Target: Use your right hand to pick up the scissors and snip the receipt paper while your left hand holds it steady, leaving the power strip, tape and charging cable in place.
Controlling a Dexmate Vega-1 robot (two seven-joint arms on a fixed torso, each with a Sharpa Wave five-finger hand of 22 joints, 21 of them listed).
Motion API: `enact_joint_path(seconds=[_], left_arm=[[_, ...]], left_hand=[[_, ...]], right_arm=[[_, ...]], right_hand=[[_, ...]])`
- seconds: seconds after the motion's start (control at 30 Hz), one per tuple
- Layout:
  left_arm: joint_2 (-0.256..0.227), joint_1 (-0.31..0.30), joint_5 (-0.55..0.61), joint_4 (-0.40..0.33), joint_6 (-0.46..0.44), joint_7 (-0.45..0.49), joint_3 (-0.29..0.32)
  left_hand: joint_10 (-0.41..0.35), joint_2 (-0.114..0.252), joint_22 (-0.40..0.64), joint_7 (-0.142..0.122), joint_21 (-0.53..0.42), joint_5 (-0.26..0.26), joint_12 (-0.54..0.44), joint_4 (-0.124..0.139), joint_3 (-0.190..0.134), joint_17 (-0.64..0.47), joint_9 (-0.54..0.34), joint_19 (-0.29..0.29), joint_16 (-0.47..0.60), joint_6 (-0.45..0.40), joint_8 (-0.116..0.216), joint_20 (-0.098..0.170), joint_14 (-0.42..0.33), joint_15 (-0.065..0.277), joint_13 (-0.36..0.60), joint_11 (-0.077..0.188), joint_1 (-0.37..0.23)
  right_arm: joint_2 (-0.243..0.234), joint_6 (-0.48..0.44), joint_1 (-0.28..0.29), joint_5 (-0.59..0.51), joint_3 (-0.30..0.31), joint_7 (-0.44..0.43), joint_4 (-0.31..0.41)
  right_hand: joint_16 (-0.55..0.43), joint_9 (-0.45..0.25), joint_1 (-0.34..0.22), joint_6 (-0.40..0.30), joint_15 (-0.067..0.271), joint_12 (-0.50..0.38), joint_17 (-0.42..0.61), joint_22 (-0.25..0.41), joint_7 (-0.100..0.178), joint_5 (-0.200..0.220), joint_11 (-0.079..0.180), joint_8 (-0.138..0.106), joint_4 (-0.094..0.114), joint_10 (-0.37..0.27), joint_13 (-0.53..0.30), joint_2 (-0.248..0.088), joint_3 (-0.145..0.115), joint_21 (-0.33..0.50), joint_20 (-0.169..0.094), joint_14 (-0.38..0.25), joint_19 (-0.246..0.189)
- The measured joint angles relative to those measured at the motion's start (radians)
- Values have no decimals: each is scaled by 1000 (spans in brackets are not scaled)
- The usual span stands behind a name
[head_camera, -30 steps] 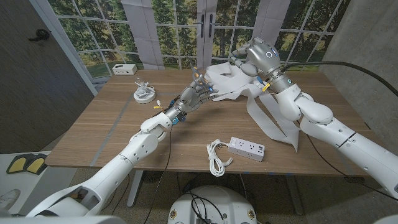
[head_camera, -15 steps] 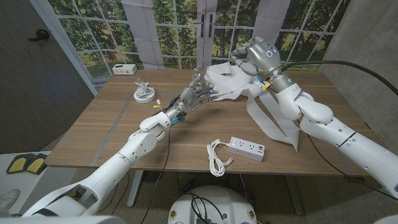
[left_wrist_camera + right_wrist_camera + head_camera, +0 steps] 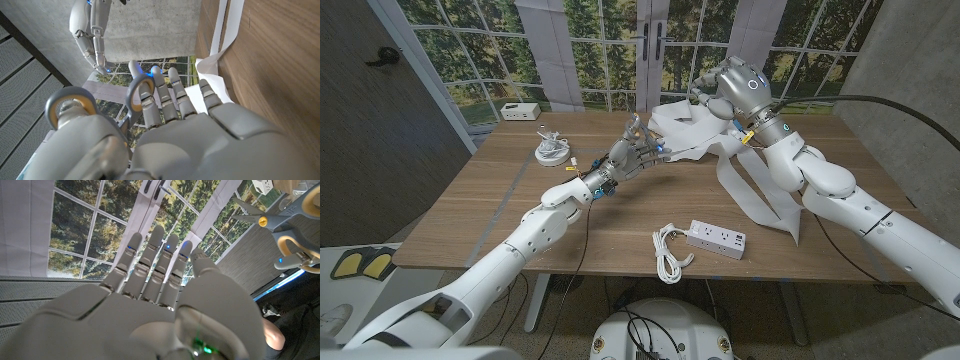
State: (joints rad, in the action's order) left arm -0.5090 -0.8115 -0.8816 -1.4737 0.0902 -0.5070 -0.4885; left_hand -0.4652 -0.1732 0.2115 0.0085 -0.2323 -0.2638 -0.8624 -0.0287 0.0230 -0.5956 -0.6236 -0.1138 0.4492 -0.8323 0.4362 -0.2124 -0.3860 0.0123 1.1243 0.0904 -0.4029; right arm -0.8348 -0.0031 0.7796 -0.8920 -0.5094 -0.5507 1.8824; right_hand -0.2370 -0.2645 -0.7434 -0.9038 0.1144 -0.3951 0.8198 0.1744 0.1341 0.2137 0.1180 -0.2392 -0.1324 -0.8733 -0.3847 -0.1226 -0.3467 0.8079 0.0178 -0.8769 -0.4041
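My left hand (image 3: 632,155) is raised over the middle of the table and grips the scissors (image 3: 638,133), blades pointing up and away. In the left wrist view their grey, yellow-lined handle loops (image 3: 140,95) sit against my thumb and fingers. The white receipt paper (image 3: 752,190) lies bunched at the table's far side and trails as a long strip toward the right front edge. My right hand (image 3: 705,95) hovers over the bunched paper; its fingers (image 3: 155,265) are partly curled with nothing seen in them. The scissors (image 3: 270,217) show beyond that hand.
A white power strip (image 3: 717,238) with its cord (image 3: 667,252) lies near the front edge. A coiled white charging cable (image 3: 552,150) sits at the far left of the wooden table (image 3: 470,215). A small white box (image 3: 520,111) stands on the table's far left corner by the window.
My left forearm has shifted slightly away from me; the left hand keeps the scissors in nearly the same place. The right arm and the paper look unchanged.
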Motion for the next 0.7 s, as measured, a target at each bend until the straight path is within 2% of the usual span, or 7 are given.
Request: enact_joint_path(seconds=[0.27, 0.53, 0.7], left_arm=[[-24, 3, 5, -18, -18, -3, -1], [-55, 15, 13, -35, -46, -20, -6], [-62, 21, 13, -37, -55, -28, -7]], left_hand=[[-2, 0, 0, 5, 0, -15, -7, 7, 26, -5, -9, 0, 0, 2, 0, 0, -4, -7, -3, -8, 24], [30, 3, 0, 41, 8, -48, 5, 19, 83, -5, -18, 13, -24, 38, -31, -2, 25, -36, -29, -41, 63], [32, 4, 0, 41, 8, -56, 8, 25, 94, -5, -20, 13, -24, 38, -35, -2, 25, -36, -37, -43, 72]], right_arm=[[2, -5, -2, -4, 0, 1, 1], [2, -11, -2, -5, 1, -11, 1], [0, -17, 2, -6, 5, -12, 4]], right_hand=[[0, 0, 4, 0, 0, 0, 0, 0, 0, 0, 0, 4, 0, 0, 5, 4, 0, -6, 4, 0, -4], [0, 5, 4, 0, 0, 0, 0, 0, 0, 0, 0, 4, 0, 0, 8, 4, 0, -6, 4, 0, -4], [0, 5, 4, 0, 0, 9, 0, 0, 0, 0, 0, 4, 0, 0, 9, 4, 0, -6, 4, 0, -4]])
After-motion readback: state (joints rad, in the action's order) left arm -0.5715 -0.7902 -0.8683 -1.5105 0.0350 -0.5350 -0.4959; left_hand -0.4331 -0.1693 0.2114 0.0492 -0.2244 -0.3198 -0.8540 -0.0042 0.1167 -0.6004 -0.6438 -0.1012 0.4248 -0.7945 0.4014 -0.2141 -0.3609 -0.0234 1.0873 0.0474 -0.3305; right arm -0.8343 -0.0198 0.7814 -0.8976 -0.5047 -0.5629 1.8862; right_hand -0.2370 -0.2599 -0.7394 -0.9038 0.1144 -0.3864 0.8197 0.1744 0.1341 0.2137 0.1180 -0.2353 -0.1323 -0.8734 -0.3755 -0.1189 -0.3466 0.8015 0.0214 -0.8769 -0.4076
